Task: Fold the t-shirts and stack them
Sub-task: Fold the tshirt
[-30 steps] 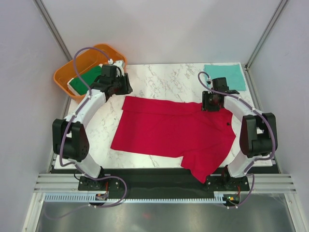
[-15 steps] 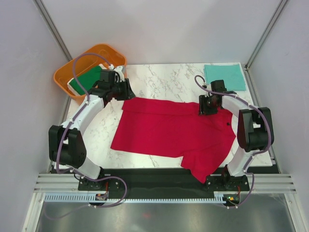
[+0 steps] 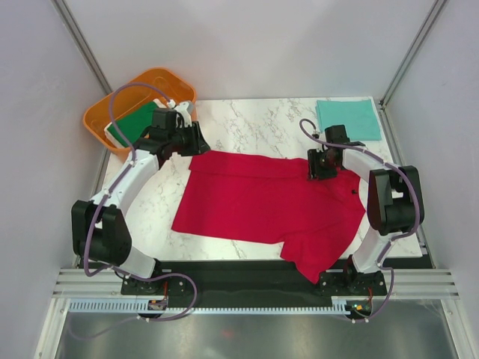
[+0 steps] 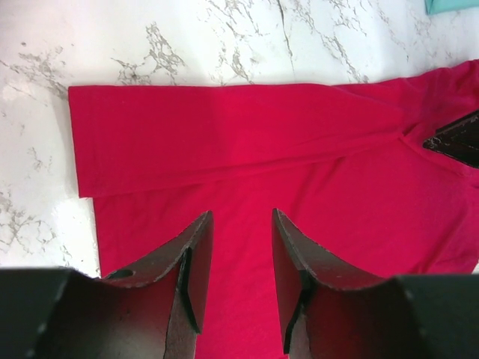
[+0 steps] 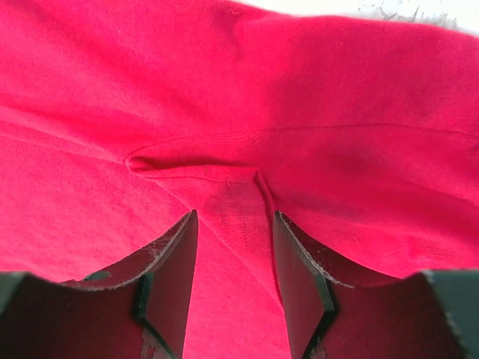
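Here the left pincer (image 4: 241, 218) and right pincer (image 5: 235, 217) hang spread over the red t-shirt (image 3: 262, 202).

My white marbled bench (image 3: 254, 123) carries a red t-shirt (image 3: 262, 202) spread flat across its middle, one sleeve past the near edge. A folded teal t-shirt (image 3: 349, 118) lies at its far right corner, an orange tub (image 3: 93, 118) far left.

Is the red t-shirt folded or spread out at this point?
Mostly spread: the red t-shirt lies flat across the table; only a band along its far edge looks doubled over.
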{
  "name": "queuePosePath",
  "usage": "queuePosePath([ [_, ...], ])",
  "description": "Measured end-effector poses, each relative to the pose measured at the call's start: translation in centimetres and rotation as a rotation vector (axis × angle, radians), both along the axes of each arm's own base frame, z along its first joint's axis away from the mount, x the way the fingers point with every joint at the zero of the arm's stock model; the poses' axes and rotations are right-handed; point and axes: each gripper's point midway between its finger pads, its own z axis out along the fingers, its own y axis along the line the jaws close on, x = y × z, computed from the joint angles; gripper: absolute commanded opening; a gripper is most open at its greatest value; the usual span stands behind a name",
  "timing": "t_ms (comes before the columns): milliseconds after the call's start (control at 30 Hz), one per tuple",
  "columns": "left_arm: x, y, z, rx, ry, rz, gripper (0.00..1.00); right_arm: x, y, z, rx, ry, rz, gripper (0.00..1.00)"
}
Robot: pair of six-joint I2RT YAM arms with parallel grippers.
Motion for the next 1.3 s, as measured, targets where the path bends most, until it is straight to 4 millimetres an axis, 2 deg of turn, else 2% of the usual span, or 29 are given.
queuePosePath([
  [467,-1.0,-1.3,-0.6,-0.027,0.023,-0.049,0.45,-0.2,0.2,-0.7,0.0,0.019,0.015,0.54],
  [667,-1.0,-1.3,-0.6,-0.031,0.024,-0.053,0.46,-1.3,1.3,-0.4,-0.008,0.041,0.044,0.54],
  [800,-1.1,-1.5,-0.6,-0.038,0.029,-0.056,0.45,-2.5,3.0,1.1,-0.032,0.021,0.074,0.54],
  [967,-1.4,-1.9,-0.8,-0.044,0.037,-0.066,0.46,-6.0,5.5,3.2,-0.041,0.016,0.107,0.54],
  [1133,-2.1,-3.1,-1.1,-0.052,0.045,-0.101,0.46,-6.5,4.5,6.9,-0.048,-0.063,0.018,0.52],
  [1233,-2.6,-3.7,-1.3,-0.058,0.052,-0.121,0.46,-5.7,3.0,8.4,-0.092,-0.119,-0.086,0.52],
  [1300,-2.8,-4.3,-1.3,-0.06,0.051,-0.137,0.46,-5.0,1.7,8.8,-0.128,-0.134,-0.172,0.51],
])
